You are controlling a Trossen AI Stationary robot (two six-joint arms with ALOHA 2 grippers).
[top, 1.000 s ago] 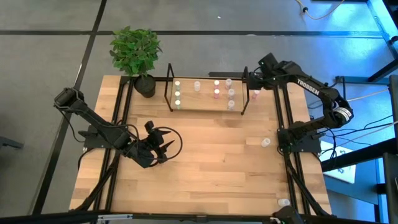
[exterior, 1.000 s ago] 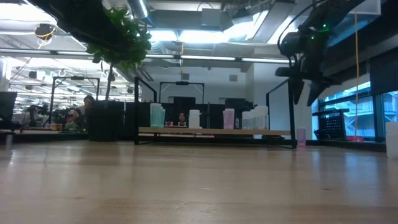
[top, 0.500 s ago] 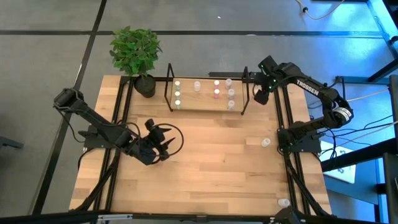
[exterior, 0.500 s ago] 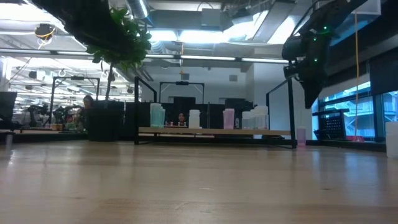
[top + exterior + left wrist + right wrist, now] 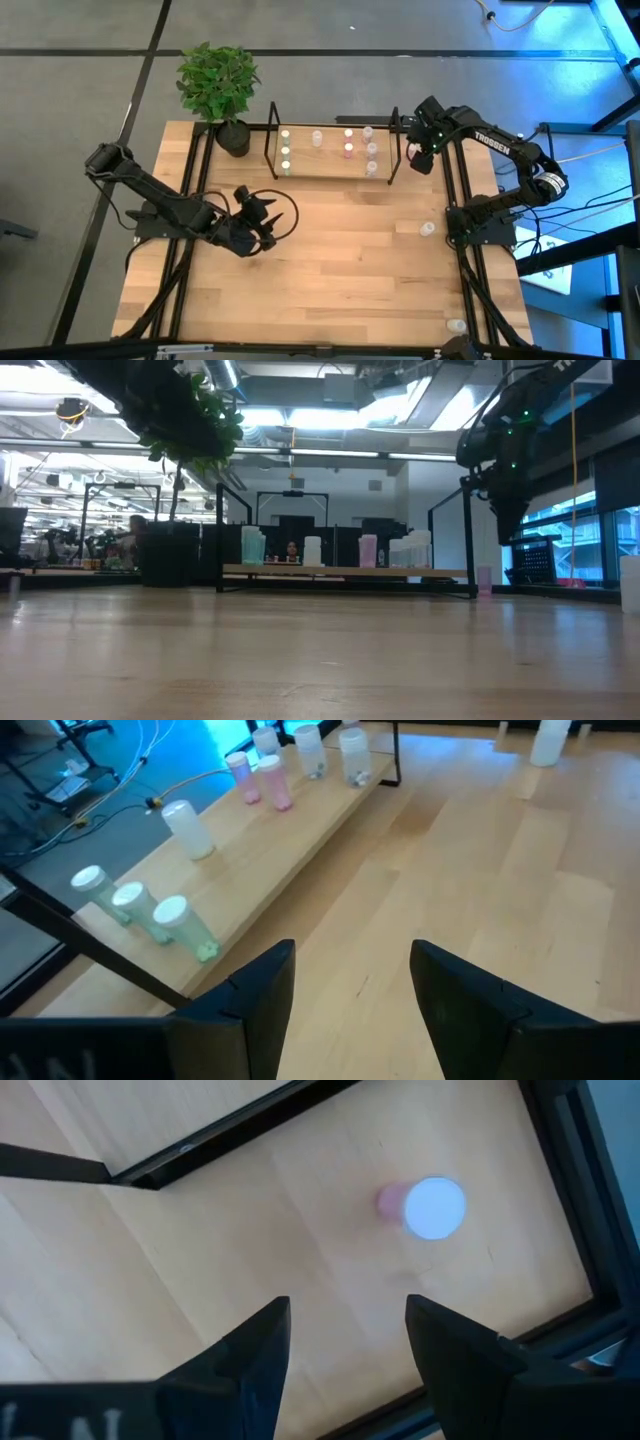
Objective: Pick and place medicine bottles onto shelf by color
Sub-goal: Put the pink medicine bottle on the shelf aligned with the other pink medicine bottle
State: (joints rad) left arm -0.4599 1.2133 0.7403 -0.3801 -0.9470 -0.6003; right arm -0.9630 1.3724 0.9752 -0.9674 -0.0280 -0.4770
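Hovering above the bench's (image 5: 330,250) 2 o'clock corner, the right pincer (image 5: 345,1345) stands parted and empty over a pink medicine bottle (image 5: 425,1207) just outside the shelf's (image 5: 330,170) right end. The left pincer (image 5: 350,995), also parted and empty, sits at 9 o'clock, facing the shelf's bottles.

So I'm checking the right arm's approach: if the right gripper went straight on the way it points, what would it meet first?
Probably bare table. The right gripper, open, points down just beside the pink bottle, which stands off its line; depth is unclear.
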